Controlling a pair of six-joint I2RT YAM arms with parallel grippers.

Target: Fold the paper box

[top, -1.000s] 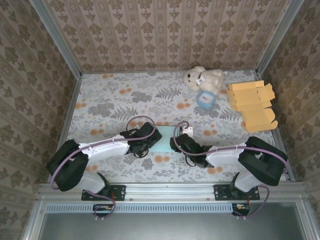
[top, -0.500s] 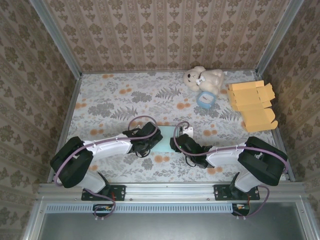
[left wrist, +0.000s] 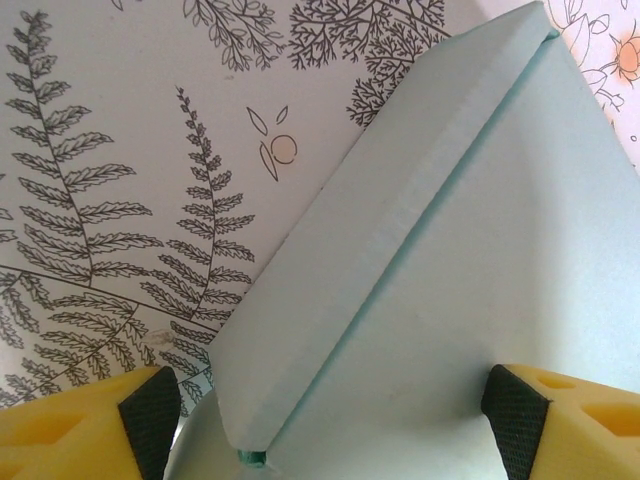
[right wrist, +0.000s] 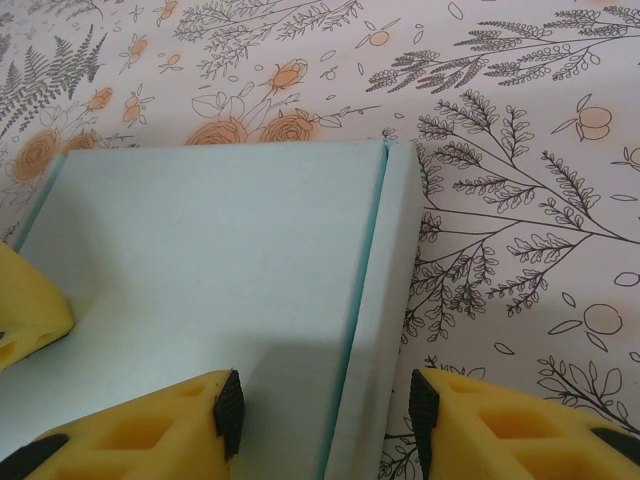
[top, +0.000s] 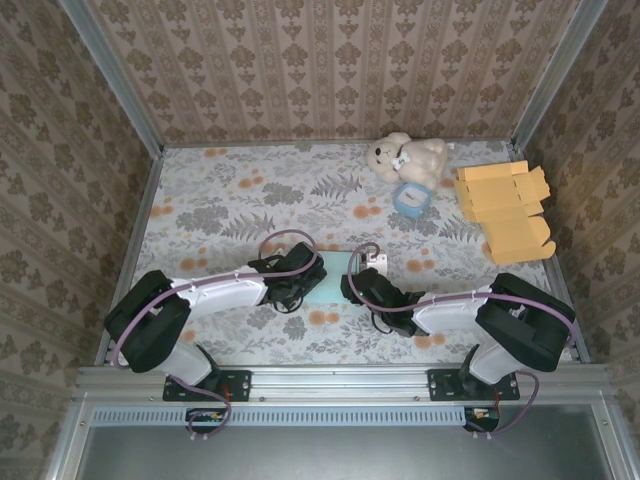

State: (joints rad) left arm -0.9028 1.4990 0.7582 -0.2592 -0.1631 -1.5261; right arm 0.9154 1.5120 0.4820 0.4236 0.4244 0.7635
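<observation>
We see our left gripper (left wrist: 330, 425), low in the frame, straddling the pale blue box (left wrist: 450, 250), jaws apart. Our right gripper (right wrist: 323, 408) straddles its side flap (right wrist: 385, 300), jaws likewise apart.

Paper box (top: 334, 276): plain pale mint green.
Tabletop (top: 230, 200): white, printed with grey fern leaves and orange flowers.
Left fingers (left wrist: 70, 430) and right fingers (right wrist: 510, 430): yellow with black pads.
Arms (top: 215, 292): white and black, with purple cables.
Teddy bear (top: 405, 157): cream.
Cardboard stack (top: 505, 210): orange.
Walls (top: 330, 60): beige with a brown damask pattern in stripes.
</observation>
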